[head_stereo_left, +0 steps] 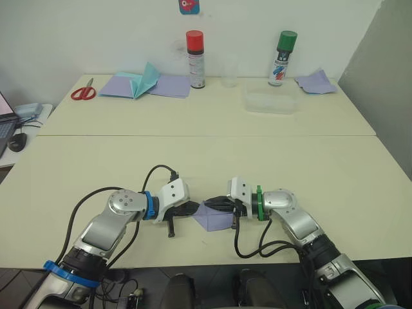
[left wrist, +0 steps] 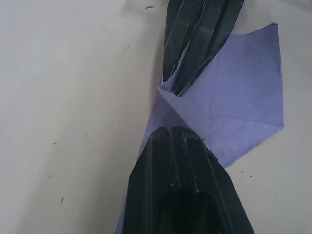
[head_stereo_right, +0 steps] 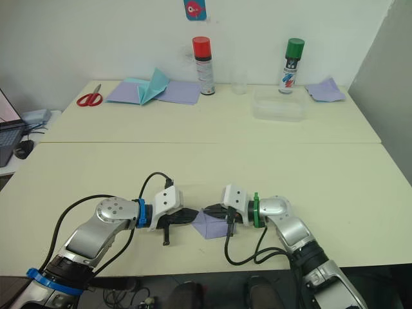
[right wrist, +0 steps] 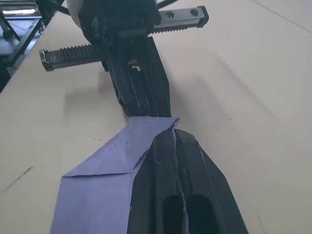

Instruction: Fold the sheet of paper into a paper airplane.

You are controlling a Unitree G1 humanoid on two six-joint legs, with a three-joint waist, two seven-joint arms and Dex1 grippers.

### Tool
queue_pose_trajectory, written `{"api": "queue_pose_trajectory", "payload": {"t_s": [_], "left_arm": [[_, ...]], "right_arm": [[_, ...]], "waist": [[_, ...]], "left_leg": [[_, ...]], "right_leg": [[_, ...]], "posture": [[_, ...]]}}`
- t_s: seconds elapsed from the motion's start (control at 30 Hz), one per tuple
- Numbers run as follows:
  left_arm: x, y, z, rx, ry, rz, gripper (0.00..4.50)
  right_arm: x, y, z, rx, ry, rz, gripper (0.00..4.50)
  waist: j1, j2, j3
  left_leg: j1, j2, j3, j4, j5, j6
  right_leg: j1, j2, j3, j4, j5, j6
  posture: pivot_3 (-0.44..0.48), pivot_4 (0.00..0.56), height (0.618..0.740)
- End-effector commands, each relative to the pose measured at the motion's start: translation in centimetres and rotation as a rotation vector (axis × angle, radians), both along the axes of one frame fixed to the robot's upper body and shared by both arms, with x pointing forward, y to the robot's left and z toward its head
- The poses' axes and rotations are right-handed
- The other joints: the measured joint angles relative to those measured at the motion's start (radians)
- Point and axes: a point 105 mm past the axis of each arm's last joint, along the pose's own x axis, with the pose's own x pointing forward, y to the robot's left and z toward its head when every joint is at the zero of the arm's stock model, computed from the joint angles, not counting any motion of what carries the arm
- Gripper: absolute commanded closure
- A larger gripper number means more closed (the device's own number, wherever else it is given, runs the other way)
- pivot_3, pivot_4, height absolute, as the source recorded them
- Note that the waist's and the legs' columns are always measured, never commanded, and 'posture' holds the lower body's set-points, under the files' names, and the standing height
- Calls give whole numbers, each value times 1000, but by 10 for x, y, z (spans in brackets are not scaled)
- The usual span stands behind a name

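Pinching sheet of paper, right gripper; left pressing it down

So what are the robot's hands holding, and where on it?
Only the right one holds the paper. The left end effector presses on the sheet with shut tips and the right end effector is shut on the flap's edge, tip to tip.

Lilac sheet of paper, seemingly unpatterned

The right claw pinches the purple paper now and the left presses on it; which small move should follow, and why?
Probably the right claw should carry its pinched edge across toward the left claw to fold the sheet of paper. The right claw is shut on one upper corner and the left presses beside it, tips nearly meeting, while the rest lies flat on the table, so only a few creases show.
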Motion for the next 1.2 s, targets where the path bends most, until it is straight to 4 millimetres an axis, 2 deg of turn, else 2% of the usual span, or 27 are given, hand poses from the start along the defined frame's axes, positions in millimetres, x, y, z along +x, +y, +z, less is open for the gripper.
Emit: {"api": "queue_pose_trajectory", "payload": {"t_s": [0.03,0.27,0.37,0.47,0.57,0.67,0.87,1.0,1.2], "left_arm": [[-2,24,-26,104,82,91,4500],[1,33,-19,112,37,115,4500],[5,35,-7,81,-22,124,4500],[12,33,18,-13,-90,153,4500],[8,21,38,-93,-136,109,4500],[-7,1,42,-145,-121,45,4500],[-18,-10,20,-106,-80,31,4500],[-13,-3,-4,-23,-52,83,4500],[-24,12,-39,61,79,80,4500]], "right_arm": [[6,-5,-8,-67,-30,-40,4478],[9,-8,-18,-121,-60,-71,4478],[10,-7,-17,-123,-67,-73,4478],[10,-6,-17,-123,-70,-73,4478],[11,-6,-18,-125,-73,-77,4478],[11,-6,-18,-124,-70,-79,4478],[11,-5,-17,-124,-70,-85,4478],[12,-5,-16,-123,-69,-90,4478],[12,-7,-16,-123,-64,-98,4478]], "waist": [[0,0,0],[0,0,0],[0,0,0],[0,0,0],[0,-1,0],[0,-1,0],[-1,-1,1],[0,-1,1],[0,-1,-1]], "left_leg": [[0,0,0,0,0,0],[0,0,0,-1,0,0],[0,0,0,-2,0,0],[-1,0,0,-4,0,0],[-5,0,1,-5,0,0],[-5,0,2,-5,0,0],[-5,-1,3,-6,0,0],[-5,-1,1,-6,0,0],[-3,-1,2,-6,0,0]], "right_leg": [[0,0,0,0,0,0],[0,0,0,0,0,0],[-2,0,1,0,0,0],[-5,0,1,0,0,0],[-8,1,0,0,0,1],[-8,1,0,0,2,4],[-9,1,0,0,3,5],[-8,1,0,0,2,4],[-8,1,0,0,0,0]], "posture": [[0,150,740],[0,150,740],[0,150,740],[0,150,740],[0,150,740],[0,150,740],[0,150,740],[0,150,740],[0,150,740]]}}
